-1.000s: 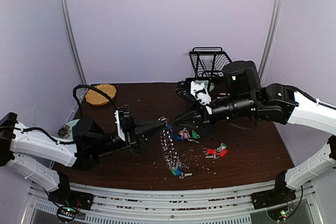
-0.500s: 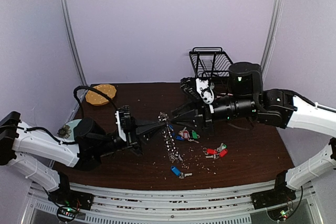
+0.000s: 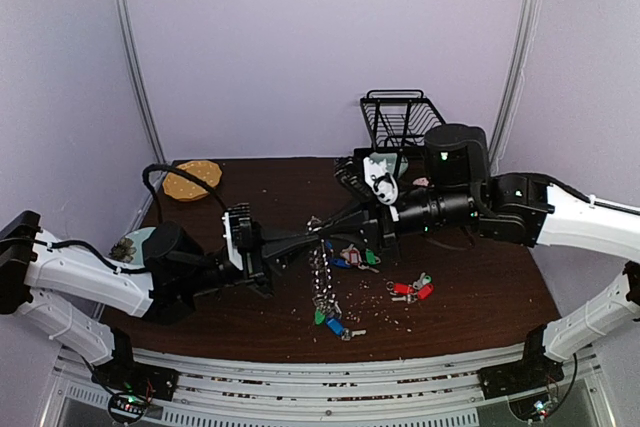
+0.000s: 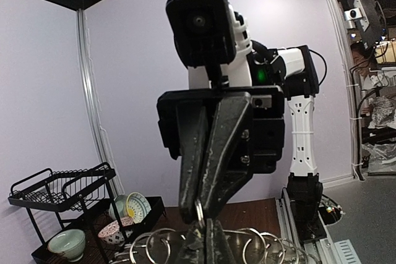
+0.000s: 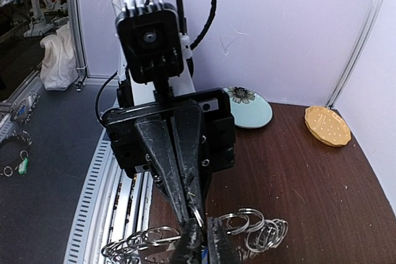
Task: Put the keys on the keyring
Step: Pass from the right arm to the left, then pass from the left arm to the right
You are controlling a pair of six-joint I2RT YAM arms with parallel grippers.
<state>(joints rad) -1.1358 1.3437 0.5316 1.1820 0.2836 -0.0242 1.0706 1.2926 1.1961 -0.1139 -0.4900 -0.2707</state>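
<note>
The keyring (image 3: 323, 277) is a chain of silver split rings that hangs from where the two gripper tips meet down to the table. My left gripper (image 3: 312, 237) is shut on its top ring (image 4: 199, 212). My right gripper (image 3: 328, 230) faces it tip to tip, closed on the same ring (image 5: 197, 214). In the left wrist view my left gripper (image 4: 205, 232) sits at the bottom, with the right gripper's fingers (image 4: 213, 153) above. Keys with blue and green tags (image 3: 332, 323) lie at the chain's lower end. A mixed cluster of keys (image 3: 352, 257) and red-tagged keys (image 3: 410, 290) lie on the table.
A black wire rack (image 3: 400, 117) with bowls (image 4: 67, 242) stands at the back right. A tan round disc (image 3: 192, 179) and a pale blue plate (image 5: 250, 106) lie at the left. Crumbs are scattered over the brown table (image 3: 480, 297).
The right gripper has moved left to meet the left gripper's tip, and its jaws have narrowed onto the ring. The chain's lower end has shifted on the table. The left arm has barely moved.
</note>
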